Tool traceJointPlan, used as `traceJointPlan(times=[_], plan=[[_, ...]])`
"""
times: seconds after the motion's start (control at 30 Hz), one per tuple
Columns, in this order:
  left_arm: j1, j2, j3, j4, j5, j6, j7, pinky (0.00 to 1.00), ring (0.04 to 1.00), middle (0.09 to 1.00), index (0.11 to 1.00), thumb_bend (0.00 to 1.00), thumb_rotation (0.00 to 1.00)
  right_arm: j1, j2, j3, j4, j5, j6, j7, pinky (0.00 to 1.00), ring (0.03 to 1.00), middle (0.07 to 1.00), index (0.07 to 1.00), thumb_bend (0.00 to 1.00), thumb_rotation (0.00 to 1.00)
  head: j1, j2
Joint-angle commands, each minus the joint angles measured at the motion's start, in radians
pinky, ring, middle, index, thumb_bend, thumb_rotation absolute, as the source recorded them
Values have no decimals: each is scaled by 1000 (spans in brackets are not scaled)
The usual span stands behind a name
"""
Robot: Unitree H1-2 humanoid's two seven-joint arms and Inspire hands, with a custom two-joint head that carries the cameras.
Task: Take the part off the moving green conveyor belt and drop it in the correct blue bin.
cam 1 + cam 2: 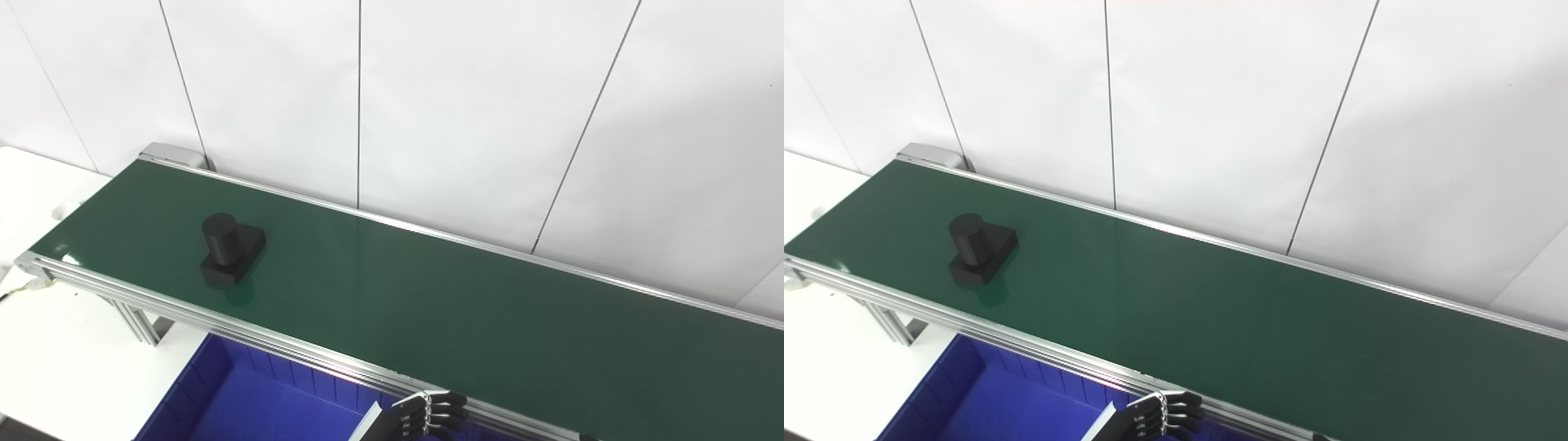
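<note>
One robot hand (429, 415), grip unclear, cropped at bottom edge; blue bin (245, 398) partly under conveyor belt (429, 300).

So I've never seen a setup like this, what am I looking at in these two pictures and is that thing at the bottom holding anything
Both pictures come from two cameras side by side on a humanoid robot's head, so they show one scene from slightly different spots. The long green strip is a conveyor belt with metal rails, running along a white wall. On it, near the left end, sits a black part: a short cylinder standing on a flat block. Below the belt's near edge is a blue bin. The dark fingered thing at the bottom is the robot's left hand, near the belt's rail. It holds nothing, and its fingers look curled. The right hand is barely in view.
</note>
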Motion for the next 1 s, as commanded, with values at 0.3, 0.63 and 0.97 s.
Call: traceJointPlan(times=[0.3, 0.63, 0.97], plan=[[-8, -17, -6, -15, 2, -39, 5, 630, 684, 732, 754, 892, 521, -8, 2, -12, -16, 16, -70, 2, 637, 738, 796, 863, 371, 551, 2, 2], [-5, -22, -11, -15, -5, -35, 5, 628, 684, 735, 754, 898, 513, 5, 0, -18, -50, 18, -66, 2, 624, 728, 795, 868, 388, 577, 3, -2], [-7, -25, -13, -9, 3, -44, 10, 628, 684, 736, 755, 911, 539, -7, -7, -26, -142, 41, -77, 11, 605, 708, 770, 851, 408, 562, 5, -2]])
